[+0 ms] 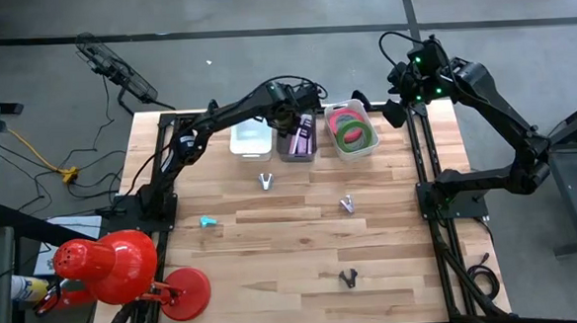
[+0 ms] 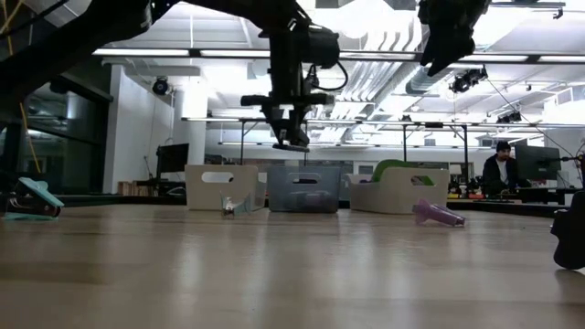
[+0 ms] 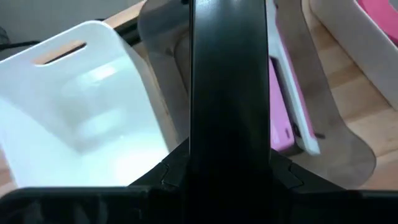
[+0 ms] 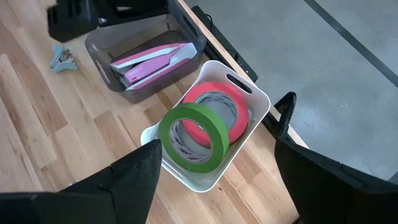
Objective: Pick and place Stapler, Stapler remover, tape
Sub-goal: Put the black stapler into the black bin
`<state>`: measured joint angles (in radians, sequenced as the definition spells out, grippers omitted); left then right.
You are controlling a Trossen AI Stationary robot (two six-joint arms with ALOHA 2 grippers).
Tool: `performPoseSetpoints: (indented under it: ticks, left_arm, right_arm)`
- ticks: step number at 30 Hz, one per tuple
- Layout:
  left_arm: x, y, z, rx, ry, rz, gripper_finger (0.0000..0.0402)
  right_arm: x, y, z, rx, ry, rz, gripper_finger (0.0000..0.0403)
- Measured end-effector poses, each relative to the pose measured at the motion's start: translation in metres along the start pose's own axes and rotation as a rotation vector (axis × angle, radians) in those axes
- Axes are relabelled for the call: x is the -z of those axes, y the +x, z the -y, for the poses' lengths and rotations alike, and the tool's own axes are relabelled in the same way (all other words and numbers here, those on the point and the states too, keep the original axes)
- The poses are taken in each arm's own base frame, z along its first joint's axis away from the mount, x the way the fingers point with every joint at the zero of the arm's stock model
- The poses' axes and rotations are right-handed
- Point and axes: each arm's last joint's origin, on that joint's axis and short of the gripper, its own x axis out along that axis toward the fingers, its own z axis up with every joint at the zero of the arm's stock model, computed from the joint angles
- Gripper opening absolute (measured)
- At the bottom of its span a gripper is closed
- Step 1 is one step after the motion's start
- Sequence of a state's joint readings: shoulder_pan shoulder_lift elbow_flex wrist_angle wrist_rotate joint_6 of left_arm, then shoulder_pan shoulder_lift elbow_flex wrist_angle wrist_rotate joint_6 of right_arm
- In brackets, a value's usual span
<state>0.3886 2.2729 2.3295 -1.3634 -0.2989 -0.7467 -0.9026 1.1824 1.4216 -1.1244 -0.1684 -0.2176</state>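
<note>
We judge the tape (image 4: 200,135), stacked in the white bin (image 4: 252,93) just beside the grey bin (image 4: 102,46), light, stiff and smooth, best pinched across a roll's band by the right gripper (image 4: 214,171), fingers wide apart above it, while we cannot tell the left gripper (image 1: 291,107).

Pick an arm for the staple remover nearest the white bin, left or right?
Left, probably. The left gripper hangs over the grey bin, close to that staple remover. The right gripper sits open past the tape bin at the table's far right edge.
</note>
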Motion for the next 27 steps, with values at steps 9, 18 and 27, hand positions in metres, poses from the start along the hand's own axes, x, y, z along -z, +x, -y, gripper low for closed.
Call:
performPoseSetpoints:
  ticks: [9,18,27]
  left_arm:
    - [0.001,0.028,0.009,-0.011,-0.024,-0.037,0.0109]
    - [-0.007,0.042,0.002,-0.039,-0.065,-0.038,0.0109]
    - [-0.009,0.043,-0.001,-0.019,-0.072,-0.070,0.0109]
  right_arm:
    - [0.000,0.000,0.000,-0.004,-0.008,0.002,0.0304]
    - [0.000,0.000,0.000,-0.005,-0.009,0.007,0.0304]
    - [-0.001,0.000,0.000,-0.004,-0.014,0.015,0.0304]
